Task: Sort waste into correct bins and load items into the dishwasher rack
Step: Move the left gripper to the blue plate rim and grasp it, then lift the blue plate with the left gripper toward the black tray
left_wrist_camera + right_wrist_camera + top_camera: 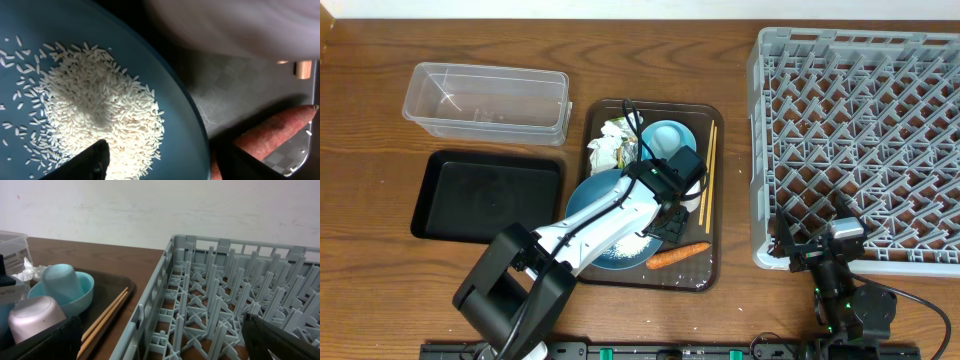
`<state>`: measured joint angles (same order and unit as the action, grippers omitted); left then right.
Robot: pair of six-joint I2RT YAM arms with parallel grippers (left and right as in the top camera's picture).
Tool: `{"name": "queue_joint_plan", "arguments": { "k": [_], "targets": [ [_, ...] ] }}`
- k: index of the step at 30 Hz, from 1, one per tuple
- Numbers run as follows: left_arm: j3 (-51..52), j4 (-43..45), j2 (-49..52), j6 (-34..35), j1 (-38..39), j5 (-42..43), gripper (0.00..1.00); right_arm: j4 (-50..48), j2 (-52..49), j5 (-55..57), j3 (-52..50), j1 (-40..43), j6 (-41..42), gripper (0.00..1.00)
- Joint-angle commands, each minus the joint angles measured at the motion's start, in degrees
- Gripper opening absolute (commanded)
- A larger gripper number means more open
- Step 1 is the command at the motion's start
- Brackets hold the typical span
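Observation:
A large dark-blue bowl (pixel 602 205) sits on the brown serving tray (pixel 705 115) with a pile of white rice (pixel 90 105) in it. My left gripper (pixel 665 212) is open and low over the bowl's right rim. In the left wrist view (pixel 162 160) one finger is over the rice and the other is outside the rim by the orange carrot (pixel 275 132). The carrot (pixel 678 255) lies at the tray's front. A pale-blue bowl (pixel 670 140), a whitish cup (pixel 32 315), chopsticks (pixel 708 170) and crumpled wrappers (pixel 610 145) share the tray. My right gripper (pixel 817 250) is open and empty by the grey rack (pixel 860 150).
The clear tub (pixel 485 100) stands at the back left, with the black tray (pixel 485 195) in front of it; both hold nothing. A pale-blue cup (pixel 60 282) stands upside down in the pale-blue bowl. The rack's front-left wall (pixel 150 310) is close to my right gripper.

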<state>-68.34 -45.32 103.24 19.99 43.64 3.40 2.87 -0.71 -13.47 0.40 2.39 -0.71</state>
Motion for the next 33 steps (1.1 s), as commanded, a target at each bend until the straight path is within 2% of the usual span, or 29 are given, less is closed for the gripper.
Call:
{"name": "queue_joint_plan", "arguments": {
  "k": [1,3,8,17,23,31,33],
  "targets": [
    [-0.1,-0.2,0.3,1.3,0.4,-1.1,0.61,0.3,0.4,-0.1,-0.1,1.0,-0.9,0.99],
    [-0.1,-0.7,0.3,1.4,0.6,-1.0,0.56,0.3,0.4,-0.1,-0.1,1.0,-0.9,0.99],
    [0.5,-1.2,0.3,1.8,1.8,-1.1,0.54,0.3,0.4,-0.1,-0.1,1.0,-0.9,0.99],
    [0.9,-1.3,0.4,3.1,3.1,-1.4,0.41,0.3,0.4,-0.1,-0.1,1.0,-0.9,0.99],
    [1.9,-1.3,0.4,3.3,3.1,-1.7,0.28,0.3,0.4,-0.1,-0.1,1.0,-0.9,0.99],
    [2.2,-0.8,0.4,3.3,3.1,-1.7,0.19,0.3,0.4,-0.1,-0.1,1.0,-0.9,0.99],
    [2.1,-0.9,0.4,3.3,3.1,-1.7,0.13,0.3,0.4,-0.1,-0.1,1.0,-0.9,0.99]
  ]
}}
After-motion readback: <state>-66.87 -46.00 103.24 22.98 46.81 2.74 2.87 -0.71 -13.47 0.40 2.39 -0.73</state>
